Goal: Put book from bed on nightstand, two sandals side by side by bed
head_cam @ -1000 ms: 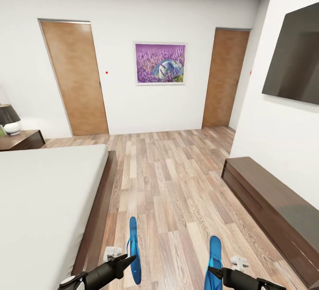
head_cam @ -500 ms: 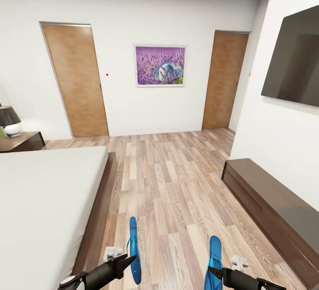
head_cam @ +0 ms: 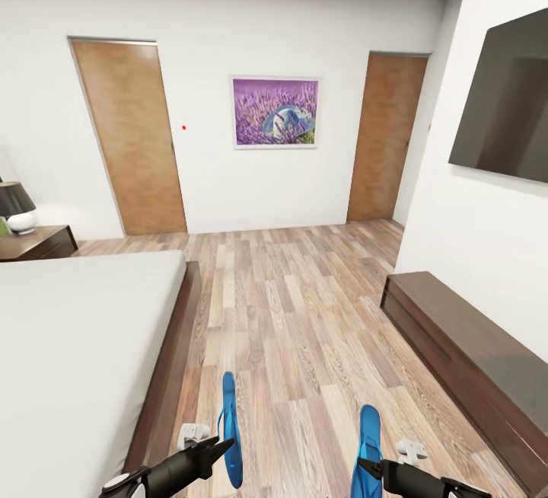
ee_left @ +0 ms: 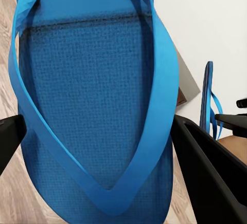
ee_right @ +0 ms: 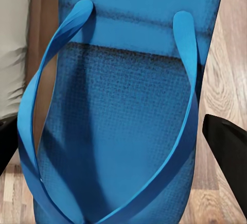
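sandal step in hand, judged from both sandals being carried at once. far left: nightstand (head_cam: 36, 241) with a lamp (head_cam: 17, 206) on its top, beyond the head of the bed (head_cam: 68, 346); no book visible on the stretch of mattress in view. just right of the bed frame: left gripper (head_cam: 215, 448) pinching the left sandal (head_cam: 230, 429) on edge, sole upright, over the wood floor (head_cam: 297, 330); in the left wrist view, black fingers (ee_left: 206, 167) flanking the blue sole (ee_left: 92, 106). further right, well apart from the first: right gripper (head_cam: 367, 469) pinching the right sandal (head_cam: 368, 441), likewise on edge; in the right wrist view, straps and sole (ee_right: 128, 111) close up between dark fingers (ee_right: 229, 147). far right: long dark tv bench (head_cam: 464, 361) under the wall screen (head_cam: 506, 102).

next move, as a judgement: lower both arms toward the floor beside the bed frame, turn the soles flat, bring the pair close and parallel, then release.

against the earlier frames: slight downward shift of the doors and picture at first, camera motion only; arms and sandals holding the same pose.
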